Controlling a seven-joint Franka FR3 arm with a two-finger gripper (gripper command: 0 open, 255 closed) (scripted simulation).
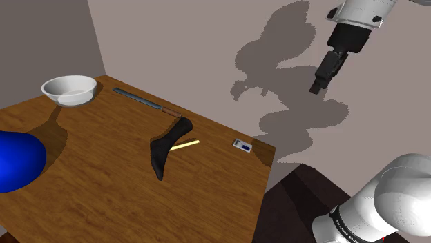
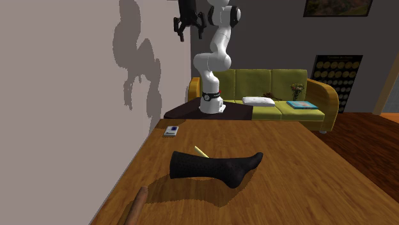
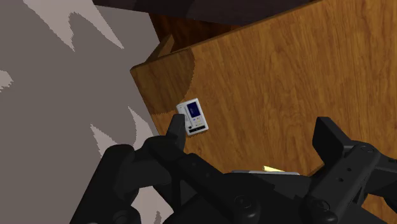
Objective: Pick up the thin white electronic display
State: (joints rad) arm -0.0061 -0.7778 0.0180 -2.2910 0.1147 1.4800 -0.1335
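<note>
Wrist view: the fingers (image 3: 176, 127) stand wide apart, clasping nothing. The gripper (image 3: 251, 130) hangs high over the wooden table (image 3: 286, 76). The thin white display (image 3: 193, 117) lies flat near the table's corner by the wall, off toward one fingertip. I judge this to be the approach step: the next move calls for a long descent, centring the display between the fingers. The shoulder view adds the gripper's height and a black sock (image 1: 164, 148) well apart from the display.
</note>
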